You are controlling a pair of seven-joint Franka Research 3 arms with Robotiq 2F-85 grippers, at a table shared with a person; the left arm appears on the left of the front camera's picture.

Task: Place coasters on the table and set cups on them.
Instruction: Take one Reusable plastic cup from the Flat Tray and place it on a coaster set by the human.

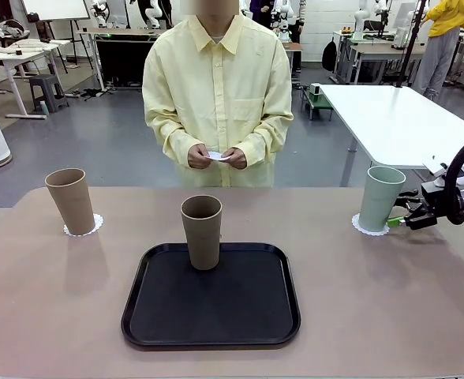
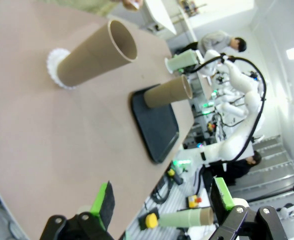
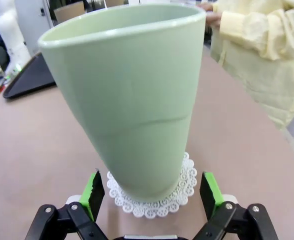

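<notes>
1. Step in hand: the pale mint-green tapered tumbler (image 1: pixel 381 197) stands upright on a white lacy paper coaster (image 1: pixel 369 229), far right on the beige table (image 1: pixel 58 316). This placement looks complete.
2. Right gripper (image 1: pixel 400 222): fingers spread, flanking the tumbler's base without touching. Left gripper (image 2: pixel 162 200): spread, empty.
3. Next, probably: the darker brown tumbler (image 1: pixel 202 231), on the black tray (image 1: pixel 149 316), needs a coaster.
4. The person's hands (image 1: pixel 216 156) hold a small white piece.

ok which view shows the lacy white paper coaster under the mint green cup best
Right wrist view: the lacy white paper coaster lies close, scallops clear under the mint green cup. Front: thin rim. Left wrist: too distant.
</notes>
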